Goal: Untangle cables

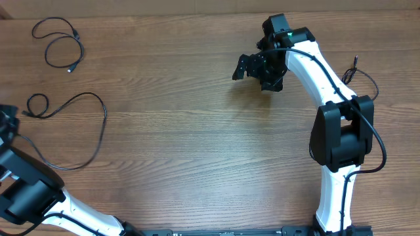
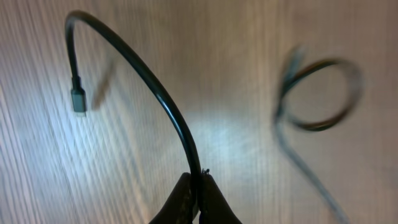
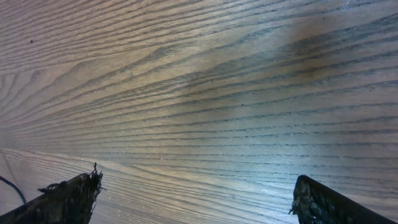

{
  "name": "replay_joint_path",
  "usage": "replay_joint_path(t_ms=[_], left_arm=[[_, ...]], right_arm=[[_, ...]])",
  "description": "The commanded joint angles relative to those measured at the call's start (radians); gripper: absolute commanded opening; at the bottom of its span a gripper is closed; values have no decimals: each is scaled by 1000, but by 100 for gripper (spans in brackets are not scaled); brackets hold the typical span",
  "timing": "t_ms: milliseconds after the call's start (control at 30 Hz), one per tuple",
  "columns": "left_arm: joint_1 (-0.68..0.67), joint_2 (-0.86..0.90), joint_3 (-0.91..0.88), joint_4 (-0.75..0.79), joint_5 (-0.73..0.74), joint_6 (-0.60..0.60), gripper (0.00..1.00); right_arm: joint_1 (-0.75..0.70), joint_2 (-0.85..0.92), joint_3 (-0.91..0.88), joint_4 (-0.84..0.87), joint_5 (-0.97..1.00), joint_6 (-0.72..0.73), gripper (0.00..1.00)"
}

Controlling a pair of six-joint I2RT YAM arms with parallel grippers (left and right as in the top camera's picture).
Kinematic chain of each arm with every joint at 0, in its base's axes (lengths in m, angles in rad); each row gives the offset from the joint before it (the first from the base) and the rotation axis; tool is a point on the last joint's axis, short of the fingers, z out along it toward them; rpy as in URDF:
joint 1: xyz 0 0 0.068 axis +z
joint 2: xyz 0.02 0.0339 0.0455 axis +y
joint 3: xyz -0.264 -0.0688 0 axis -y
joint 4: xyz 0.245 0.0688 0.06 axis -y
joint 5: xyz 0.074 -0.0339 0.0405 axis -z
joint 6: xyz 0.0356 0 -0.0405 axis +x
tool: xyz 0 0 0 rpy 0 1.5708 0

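Two thin black cables lie on the wooden table at the left of the overhead view. One is a loose coil (image 1: 62, 47) at the far left corner. The other cable (image 1: 98, 128) has a small loop and sweeps round to my left gripper (image 1: 8, 128) at the frame's edge. In the left wrist view my left gripper (image 2: 196, 190) is shut on this cable (image 2: 155, 93), which arcs up and left to its plug (image 2: 78, 99). A blurred loop (image 2: 323, 93) lies to the right. My right gripper (image 1: 252, 69) (image 3: 196, 199) stands wide open over bare wood, away from both cables.
The right arm (image 1: 338, 131) rises from the near edge at the right and bends toward the far middle. A thin black cord end (image 1: 356, 64) pokes out beside it. The left arm's base (image 1: 39, 196) fills the near left corner.
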Motion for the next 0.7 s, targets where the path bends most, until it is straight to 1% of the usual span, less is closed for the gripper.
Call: replay_joint_path(t_ms=[0, 67, 167, 267, 333, 400, 533, 667], left_arm=[[-3, -8, 120, -6, 4, 105, 4], [-4, -8, 179, 1, 16, 129, 4], [-16, -8, 202, 40, 45, 169, 4], [-40, -8, 201, 96, 106, 278, 4], [-65, -8, 201, 130, 119, 356, 4], [-95, -8, 201, 161, 110, 405, 4], [-154, -5, 201, 214, 104, 446, 4], [-199, 10, 200, 229, -24, 452, 4]], right_arm=[[3, 0, 14, 2, 6, -4, 100], [3, 0, 14, 3, 6, -4, 100], [3, 0, 14, 4, 6, -4, 100], [3, 0, 14, 3, 6, -4, 100], [3, 0, 14, 2, 6, -4, 100], [3, 0, 14, 2, 6, -4, 100], [3, 0, 14, 2, 5, -3, 100], [3, 0, 14, -2, 5, -3, 100]])
